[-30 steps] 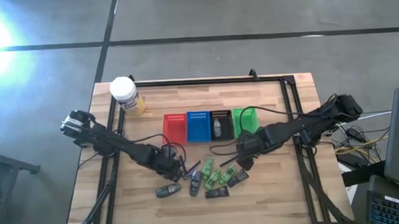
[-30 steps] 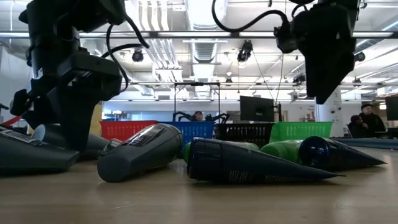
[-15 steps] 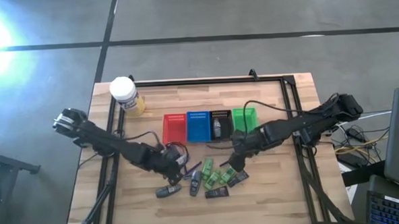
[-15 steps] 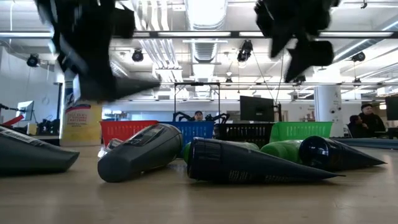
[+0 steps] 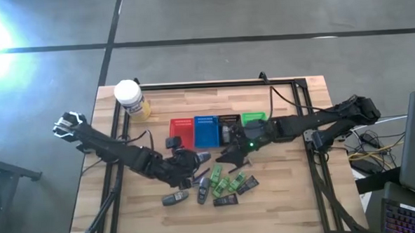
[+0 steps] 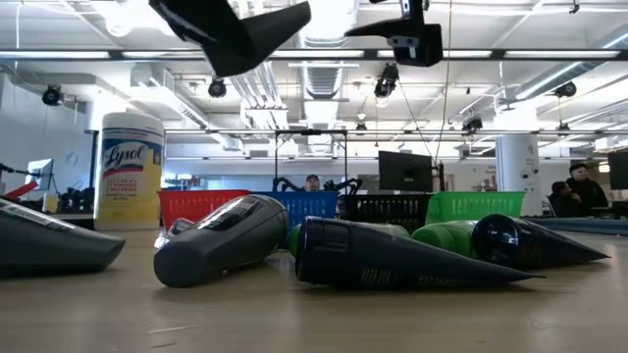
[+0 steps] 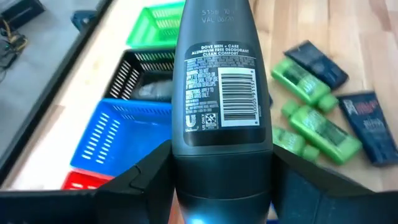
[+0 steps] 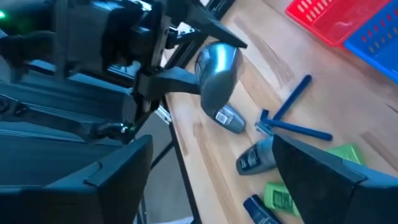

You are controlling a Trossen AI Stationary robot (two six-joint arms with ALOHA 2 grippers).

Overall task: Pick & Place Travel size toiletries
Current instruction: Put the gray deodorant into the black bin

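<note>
My left gripper (image 5: 190, 163) is shut on a grey oval tube (image 7: 221, 93), high above the table and in front of the red basket (image 5: 181, 133). In the low view the tube (image 6: 270, 22) shows at the top. My right gripper (image 5: 230, 155) hovers open with nothing between its fingers, near the black basket (image 5: 229, 122). The other toiletries lie flat on the table below: grey tubes (image 5: 174, 198), green packets (image 5: 224, 182), dark sachets (image 5: 225, 200) and blue sticks (image 8: 292, 106). One grey tube (image 5: 226, 134) lies in the black basket. My left gripper pinches the grey tube's wide end (image 7: 186, 177) between its two fingers, one on each narrow side. The tube sticks out forward past the fingers (image 7: 146, 183), its barcode side toward the wrist camera. It is lifted clear of the table and of the other items.
Red, blue (image 5: 206, 129), black and green (image 5: 254, 119) slotted baskets stand in a row at mid-table. A white-capped yellow jar (image 5: 129, 99) stands at the far left corner. A black frame rail (image 5: 213, 84) runs round the table's edges. Bare wood lies to the right of the pile.
My left gripper has risen from the table with the grey tube, now lifted clear, and its wrist has rolled. My right gripper has risen too, moved toward the table's left and far edge, and tipped from pointing down toward level.
</note>
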